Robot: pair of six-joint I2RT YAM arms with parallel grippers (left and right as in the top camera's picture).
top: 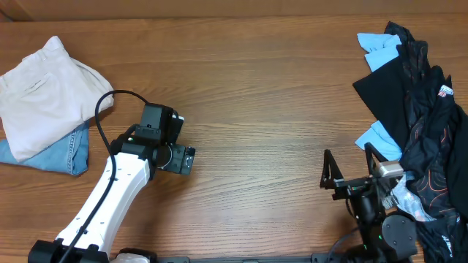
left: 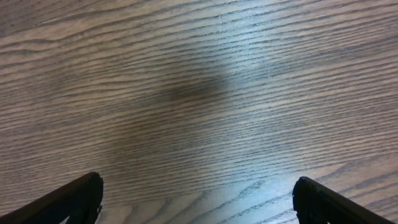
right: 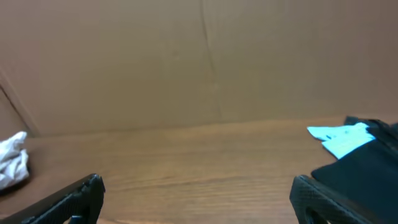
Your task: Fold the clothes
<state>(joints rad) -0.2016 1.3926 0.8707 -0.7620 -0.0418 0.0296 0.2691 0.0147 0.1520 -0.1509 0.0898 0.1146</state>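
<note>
Left tool [left: 199, 202] hangs over the wooden table [left: 199, 93], fingers spread wide, holding nothing. Right tool [top: 346, 166], likewise splayed and empty, sits at the near right, just beside the black and sky-blue heap [top: 420, 109]. White shorts [top: 44, 88] lie bunched at the far left, overlapping denim shorts [top: 55, 155], well apart from both tools

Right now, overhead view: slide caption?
White shorts folded on denim shorts; garment heap opposite; left gripper, right gripper open, empty.

Wood-grain table [top: 263, 95], plain brown wall [right: 186, 62] behind, soft even light
</note>
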